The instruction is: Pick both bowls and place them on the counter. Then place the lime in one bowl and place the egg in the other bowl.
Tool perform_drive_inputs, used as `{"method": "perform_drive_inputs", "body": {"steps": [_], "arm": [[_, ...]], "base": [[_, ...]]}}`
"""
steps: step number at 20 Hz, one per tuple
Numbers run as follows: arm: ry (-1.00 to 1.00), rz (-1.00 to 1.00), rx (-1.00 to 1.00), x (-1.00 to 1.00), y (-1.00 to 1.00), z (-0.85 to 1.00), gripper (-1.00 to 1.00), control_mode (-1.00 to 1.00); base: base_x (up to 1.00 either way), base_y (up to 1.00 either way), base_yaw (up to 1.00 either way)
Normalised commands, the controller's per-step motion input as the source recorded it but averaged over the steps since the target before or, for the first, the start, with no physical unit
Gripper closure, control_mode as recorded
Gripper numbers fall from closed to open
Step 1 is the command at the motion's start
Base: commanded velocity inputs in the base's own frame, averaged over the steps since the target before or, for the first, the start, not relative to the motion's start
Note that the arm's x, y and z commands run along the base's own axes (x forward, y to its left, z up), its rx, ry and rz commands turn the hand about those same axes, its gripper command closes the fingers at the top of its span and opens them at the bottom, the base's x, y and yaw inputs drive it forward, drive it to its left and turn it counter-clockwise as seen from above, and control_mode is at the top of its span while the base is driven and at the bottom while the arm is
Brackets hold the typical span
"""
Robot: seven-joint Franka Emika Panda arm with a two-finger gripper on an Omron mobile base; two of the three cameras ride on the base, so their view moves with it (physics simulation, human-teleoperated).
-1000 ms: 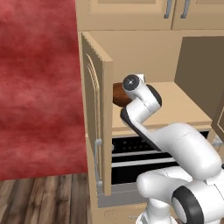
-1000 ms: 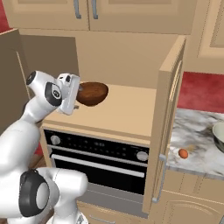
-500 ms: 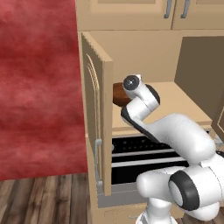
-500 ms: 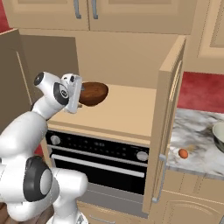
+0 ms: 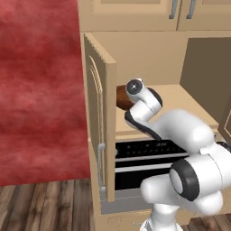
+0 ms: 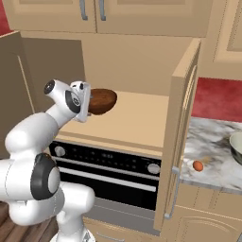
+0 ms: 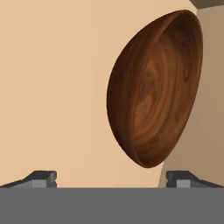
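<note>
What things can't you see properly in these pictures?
- Wooden bowl: in the left base view the arm and cupboard door cover most of it.
- Grey-green bowl: cut off by the right edge of the right base view.
- Pincer: in the hand view just its two tips show, wide apart. Whether they touch the wooden bowl is unclear.
- Egg: too small for detail.

Glossy white rounded arm (image 6: 33,137) segments meet at dark grey joint rings, ending in small dark fingers (image 7: 41,177).
</note>
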Motion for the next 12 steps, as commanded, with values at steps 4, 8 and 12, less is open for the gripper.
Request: {"method": "perform_drive_inputs", "body": {"steps": [4, 8, 12], "arm": [[0.02, 0.02, 0.00, 0.35, 0.14, -0.15, -1.00, -1.00], [0.01, 0.02, 0.00, 0.29, 0.08, -0.17, -1.00, -1.00], [0.01, 0.02, -0.01, 0.25, 0.08, -0.17, -1.00, -1.00]], "base": [[0.00, 0.00, 0.00], [0.00, 0.00, 0.00], [0.00, 0.00, 0.00]]}}
